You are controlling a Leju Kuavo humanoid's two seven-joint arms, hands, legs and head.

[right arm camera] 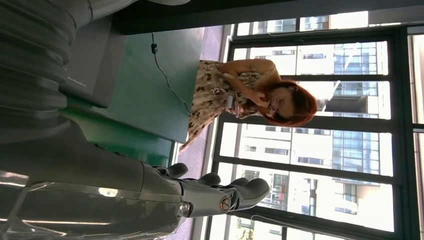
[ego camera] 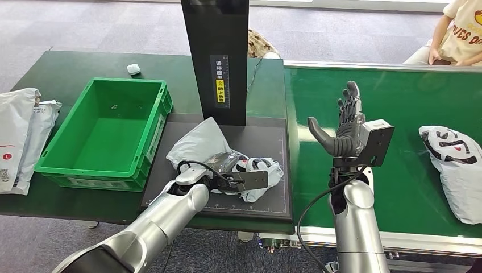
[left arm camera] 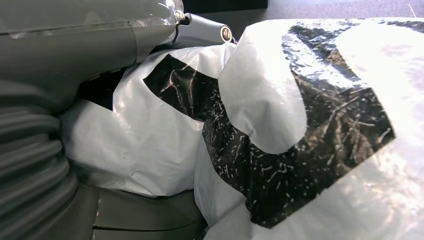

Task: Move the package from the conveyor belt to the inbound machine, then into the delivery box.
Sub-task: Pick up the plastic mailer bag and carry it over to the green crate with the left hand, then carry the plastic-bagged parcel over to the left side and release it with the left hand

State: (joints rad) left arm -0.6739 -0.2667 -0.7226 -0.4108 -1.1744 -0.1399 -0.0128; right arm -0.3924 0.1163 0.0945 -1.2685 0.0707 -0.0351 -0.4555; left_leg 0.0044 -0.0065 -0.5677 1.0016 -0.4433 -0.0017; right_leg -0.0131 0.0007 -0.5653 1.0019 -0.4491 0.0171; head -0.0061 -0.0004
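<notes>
One package (ego camera: pixel 227 162) on inbound machine (ego camera: pixel 273 170), left hand (ego camera: pixel 230 176) fingers gripping it | one package on belt (ego camera: pixel 455 165) | right hand (ego camera: pixel 344 128) fingers spread, empty

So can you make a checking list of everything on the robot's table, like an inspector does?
Surface: dark green table with a black scanner platform; green conveyor belt beside it.
Job's things: white-and-black package lies on the platform under the black scanner column; the green delivery box has nothing in it; another package waits on the belt.
Clutter: white mailer bags left of the box; small white object behind it.
Hands: left hand grips the package; right hand is raised over the belt, fingers spread, holding nothing.
Cables: black cable along the right arm; thin cord behind the column.
Surroundings: a person sits beyond the belt; another person sits by big windows.
</notes>
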